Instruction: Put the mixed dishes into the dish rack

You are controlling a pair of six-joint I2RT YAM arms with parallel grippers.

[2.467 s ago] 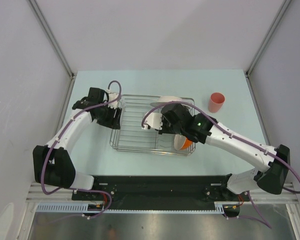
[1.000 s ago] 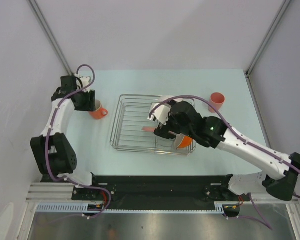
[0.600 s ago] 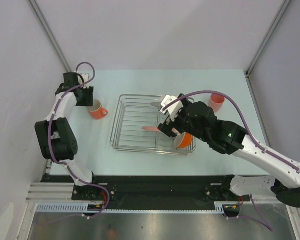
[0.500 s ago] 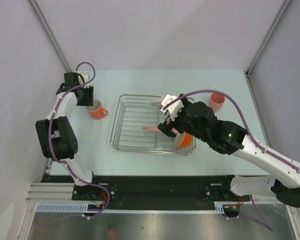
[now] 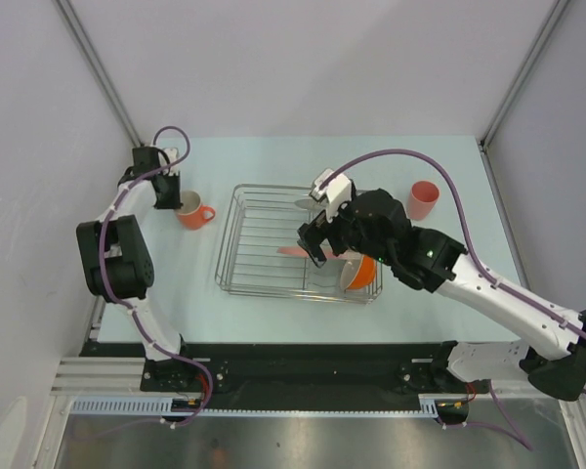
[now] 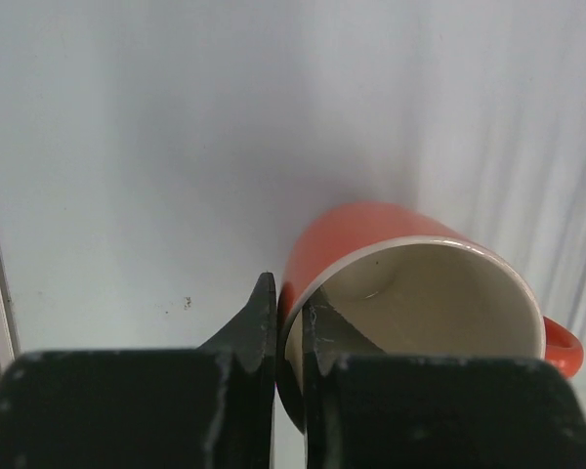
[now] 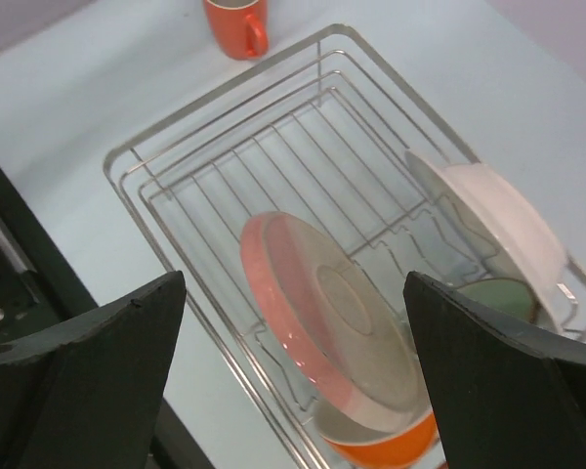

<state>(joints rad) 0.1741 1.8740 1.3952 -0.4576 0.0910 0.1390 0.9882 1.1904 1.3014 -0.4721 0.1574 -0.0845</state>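
On the table left of the dish rack (image 5: 227, 256) stands the orange handled mug (image 5: 191, 212). My left gripper (image 5: 175, 201) is shut on the mug's left rim (image 6: 371, 244), one finger (image 6: 258, 322) outside the wall and the other inside. My right gripper (image 5: 313, 244) hangs open above the rack, holding nothing. Below it the salmon-pink plate (image 7: 332, 327) stands tilted on edge against the orange bowl (image 7: 386, 442). The white plate (image 7: 488, 210) and grey-green bowl (image 7: 496, 298) sit farther back in the rack (image 7: 166, 195). A salmon-pink cup (image 5: 423, 200) stands on the table right of the rack.
Grey walls and metal frame posts close in the table on the left, right and back. A black rail with the arm bases (image 5: 303, 366) runs along the near edge. Purple cables loop above both arms.
My left gripper's jaws have closed on the mug's rim. My right gripper has drifted slightly left and back over the rack, now open, and the pink plate stays in the rack.
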